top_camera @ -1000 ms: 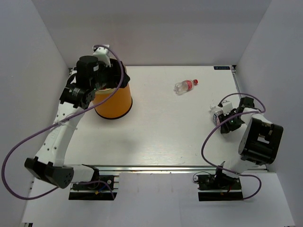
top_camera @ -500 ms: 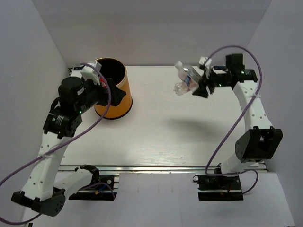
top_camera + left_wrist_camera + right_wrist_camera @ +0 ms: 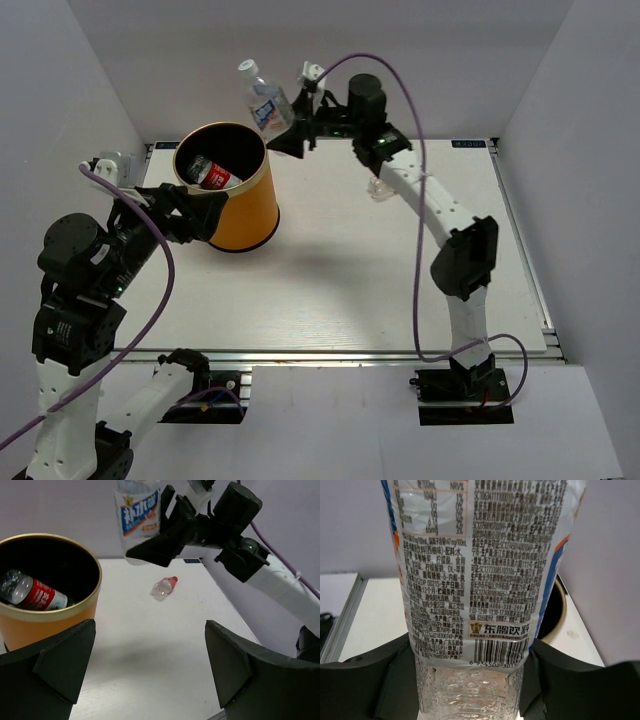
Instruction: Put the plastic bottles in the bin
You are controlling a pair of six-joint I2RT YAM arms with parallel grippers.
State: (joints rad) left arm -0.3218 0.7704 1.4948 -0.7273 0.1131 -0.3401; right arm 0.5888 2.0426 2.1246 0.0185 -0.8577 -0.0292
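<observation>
The orange bin (image 3: 248, 212) stands at the table's back left, and a red-labelled plastic bottle (image 3: 212, 172) lies inside it. My right gripper (image 3: 284, 127) is shut on a clear bottle with a blue-white label (image 3: 264, 101), holding it in the air above and just right of the bin's rim. In the right wrist view this bottle (image 3: 470, 580) fills the frame between the fingers (image 3: 380, 680), with the bin (image 3: 559, 611) behind it. A third bottle with a red cap (image 3: 164, 587) lies on the table. My left gripper (image 3: 190, 214) stands open and empty at the bin's near left side.
White walls close the table on three sides. A metal rail (image 3: 350, 353) runs along the near edge. The right arm (image 3: 430, 200) reaches across the back of the table, above the lying bottle. Purple cables loop off both arms.
The right arm has swung from the table's right side to the back left, lifting the blue-white bottle up beside the bin. The left arm has drawn back from over the bin toward me.
</observation>
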